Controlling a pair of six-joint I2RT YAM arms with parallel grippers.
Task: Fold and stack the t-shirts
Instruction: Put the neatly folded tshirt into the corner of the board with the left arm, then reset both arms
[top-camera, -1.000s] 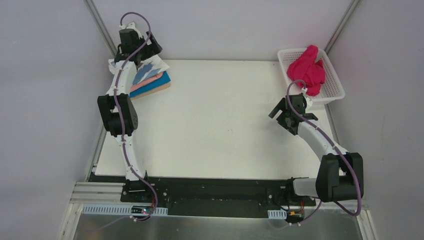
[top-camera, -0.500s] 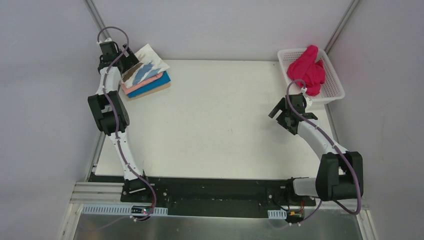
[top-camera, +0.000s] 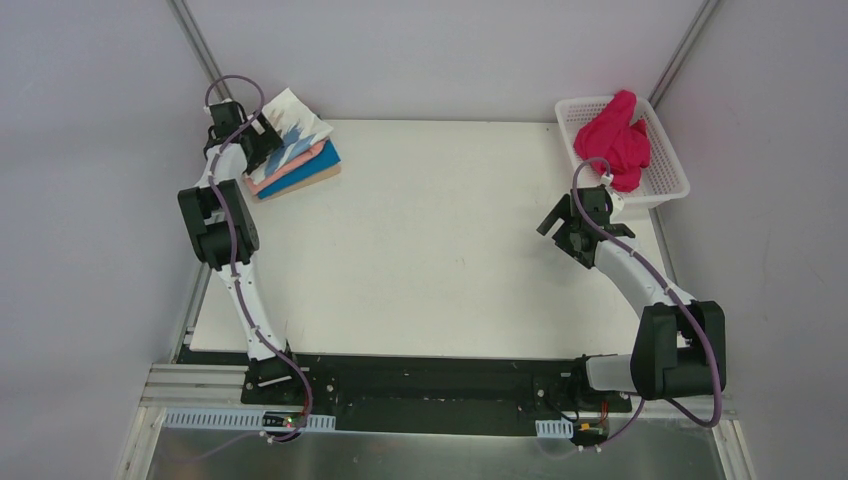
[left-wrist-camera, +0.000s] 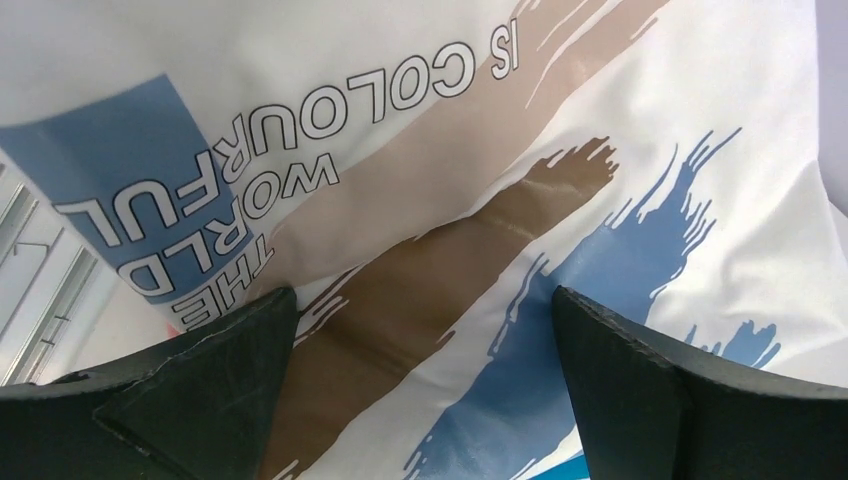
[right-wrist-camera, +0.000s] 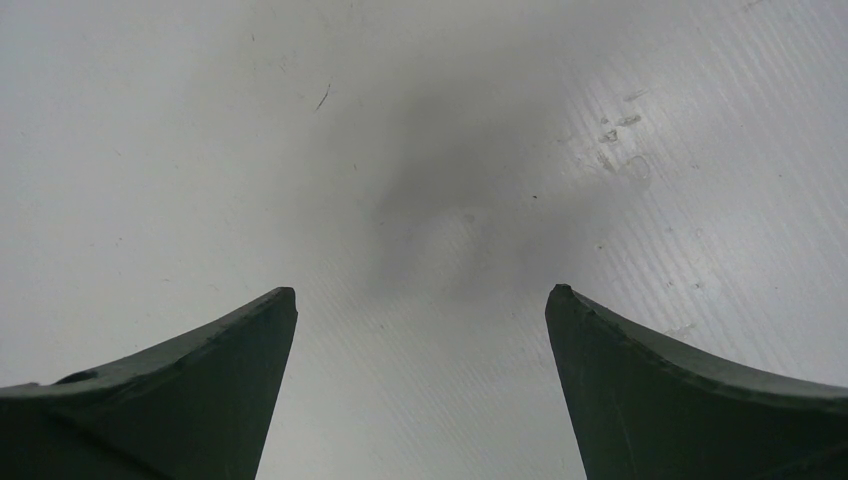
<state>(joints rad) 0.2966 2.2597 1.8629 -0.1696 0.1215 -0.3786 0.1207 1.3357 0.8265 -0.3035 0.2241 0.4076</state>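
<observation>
A folded stack of t-shirts lies at the table's far left corner. The white tee printed with blue and brown brushstrokes (top-camera: 296, 124) is on top, over a salmon-pink one (top-camera: 283, 167) and a bright blue one (top-camera: 318, 160). My left gripper (top-camera: 262, 140) hovers open at the stack's left edge. In the left wrist view the printed tee (left-wrist-camera: 450, 200) fills the frame between the spread fingers of my left gripper (left-wrist-camera: 425, 300). A magenta tee (top-camera: 612, 140) lies crumpled in the basket. My right gripper (top-camera: 565, 228) stands open over bare table (right-wrist-camera: 420, 150), nothing between its fingers.
The white lattice basket (top-camera: 668, 168) sits at the far right corner, just beyond my right arm. Grey walls and metal posts close the table in at the back and sides. A tan layer (top-camera: 328, 177) lies under the stack.
My left gripper came down and toward the near side, slightly left, to the stack's left edge. The right arm has not moved.
</observation>
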